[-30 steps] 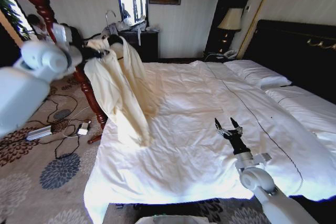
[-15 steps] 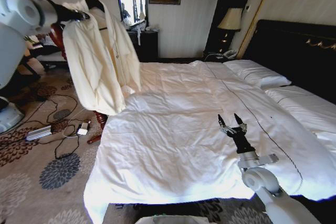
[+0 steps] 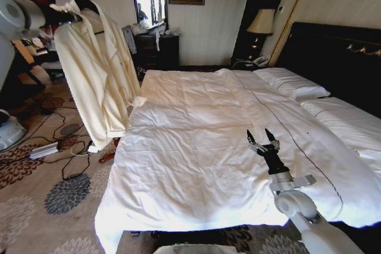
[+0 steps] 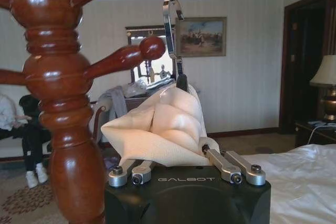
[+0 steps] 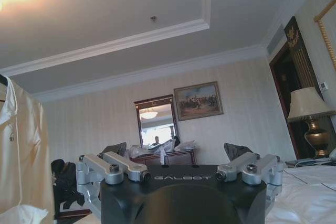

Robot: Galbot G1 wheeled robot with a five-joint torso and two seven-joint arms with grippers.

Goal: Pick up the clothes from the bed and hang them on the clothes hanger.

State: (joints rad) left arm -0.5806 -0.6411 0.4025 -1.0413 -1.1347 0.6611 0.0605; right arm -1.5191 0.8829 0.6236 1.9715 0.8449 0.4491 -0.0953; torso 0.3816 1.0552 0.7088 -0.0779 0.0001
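The clothes (image 3: 98,75), a cream long-sleeved shirt, hang full length off the bed's (image 3: 202,147) left side. They are draped over the black clothes hanger (image 4: 181,83), whose silver hook (image 4: 170,22) stands upright close to a ball-tipped peg (image 4: 151,48) of the wooden coat stand. High up at the shirt's shoulder, my left gripper (image 3: 68,19) is shut on the fabric-covered hanger, with cream cloth (image 4: 168,129) bunched between its jaws. My right gripper (image 3: 263,140) points up, open with nothing in it, over the white duvet near the bed's middle. The shirt (image 5: 18,150) also shows in the right wrist view.
The red-brown coat stand (image 4: 58,103) rises right beside my left wrist. Cables and a power strip (image 3: 44,150) lie on the patterned carpet left of the bed. A dark dresser with a mirror (image 3: 158,49) stands against the far wall, and a lamp (image 3: 261,25) by the dark headboard.
My left arm has lifted the shirt off the bed and carried it up and to the left, toward the coat stand. The right gripper has barely moved.
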